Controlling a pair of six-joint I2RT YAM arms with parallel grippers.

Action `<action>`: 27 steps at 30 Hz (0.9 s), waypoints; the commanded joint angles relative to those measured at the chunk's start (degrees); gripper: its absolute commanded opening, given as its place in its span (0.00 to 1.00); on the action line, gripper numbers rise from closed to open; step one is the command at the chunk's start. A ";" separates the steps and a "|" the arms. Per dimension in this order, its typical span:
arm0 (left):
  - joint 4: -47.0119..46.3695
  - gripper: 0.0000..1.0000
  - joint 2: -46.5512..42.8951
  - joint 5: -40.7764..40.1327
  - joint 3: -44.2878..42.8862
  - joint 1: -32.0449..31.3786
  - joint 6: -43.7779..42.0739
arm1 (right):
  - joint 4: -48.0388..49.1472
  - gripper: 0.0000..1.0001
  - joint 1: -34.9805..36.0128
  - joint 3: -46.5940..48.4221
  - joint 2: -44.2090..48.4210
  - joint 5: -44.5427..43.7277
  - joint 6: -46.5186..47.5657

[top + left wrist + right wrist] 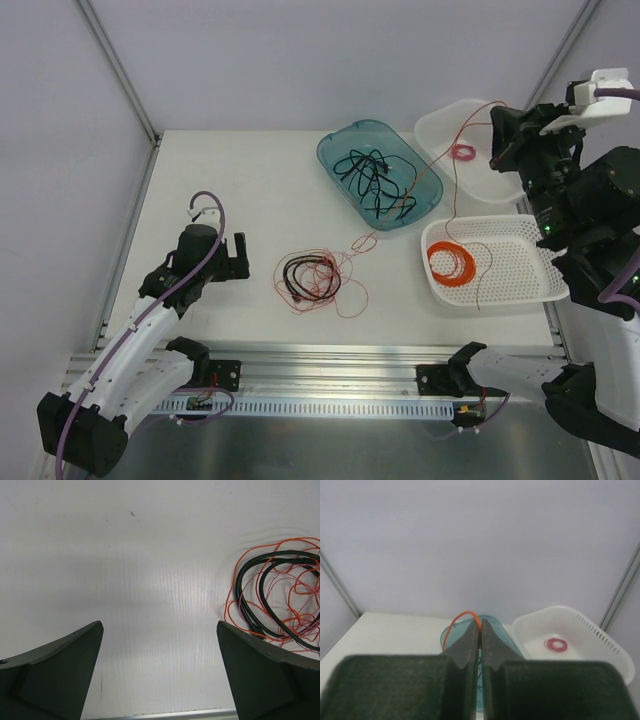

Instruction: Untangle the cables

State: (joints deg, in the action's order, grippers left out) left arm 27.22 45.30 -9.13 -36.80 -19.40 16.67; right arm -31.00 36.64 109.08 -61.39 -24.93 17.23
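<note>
At the front middle of the surface lies the tangle. At its nine o'clock sits the left pincer, near it but apart. Up at one o'clock, farther back, is the oval tray, with loose cords inside. At three o'clock is the basket, a coil in its left half. Behind the basket stands the tub, a ring coil in it. One strand runs from the tangle across the tray's right end up to the right pincer, above the tub.

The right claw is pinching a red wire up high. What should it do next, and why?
Probably draw it farther up and away: the right gripper is shut on a red wire that appears to trail down into the tangle, mixed there with the black cord.
</note>
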 commanded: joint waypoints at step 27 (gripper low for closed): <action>-29.57 0.96 -0.84 22.32 5.50 -18.91 10.05 | -8.90 0.01 4.49 -19.49 -3.04 12.99 -18.38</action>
State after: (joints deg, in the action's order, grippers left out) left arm 6.26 42.19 12.97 -33.61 -36.25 22.06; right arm -39.35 39.48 90.91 -65.82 -8.05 0.71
